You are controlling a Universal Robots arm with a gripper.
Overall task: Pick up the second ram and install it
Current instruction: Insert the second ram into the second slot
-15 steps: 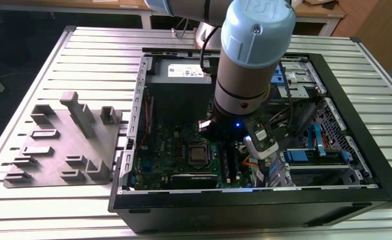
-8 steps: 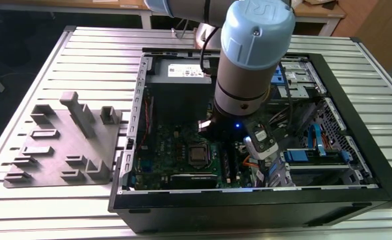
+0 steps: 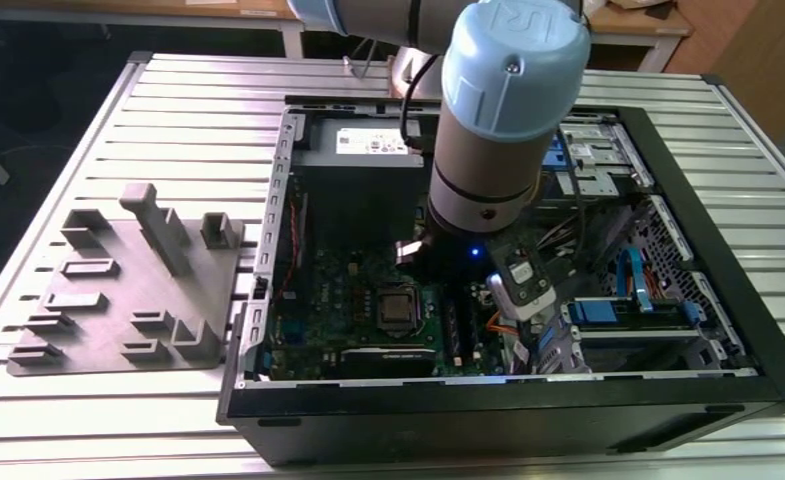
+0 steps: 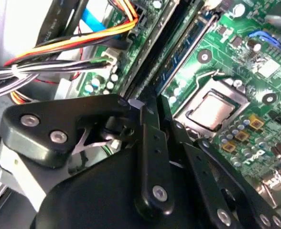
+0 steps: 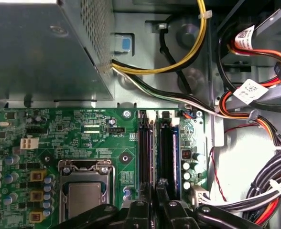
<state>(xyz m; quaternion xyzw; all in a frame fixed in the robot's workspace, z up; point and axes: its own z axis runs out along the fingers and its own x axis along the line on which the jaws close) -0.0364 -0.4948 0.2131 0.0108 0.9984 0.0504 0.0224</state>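
In the first wrist view the second ram (image 5: pixel 167 148) stands on edge along a black slot on the green motherboard (image 5: pixel 73 129), just beside the CPU socket (image 5: pixel 85 195). My gripper (image 5: pixel 158 188) sits over its near end, black fingers (image 5: pixel 140 210) close together on either side of the stick. In the second wrist view the same dark stick (image 4: pixel 152 57) runs away from between the gripper (image 4: pixel 152 107) fingers. Another dark stick or slot (image 5: pixel 145 143) lies parallel, nearer the socket. In the exterior view the arm (image 3: pixel 499 120) reaches down into the open computer case (image 3: pixel 712 330).
A grey fixture plate (image 3: pixel 112 300) with raised blocks lies on the slatted table at the exterior view's left. Bundled cables (image 5: pixel 255 100) and the grey power supply box (image 5: pixel 40 52) crowd the slots. Capacitors (image 5: pixel 187 171) stand right beside the ram. Drive bays (image 3: pixel 632 300) fill the case's other side.
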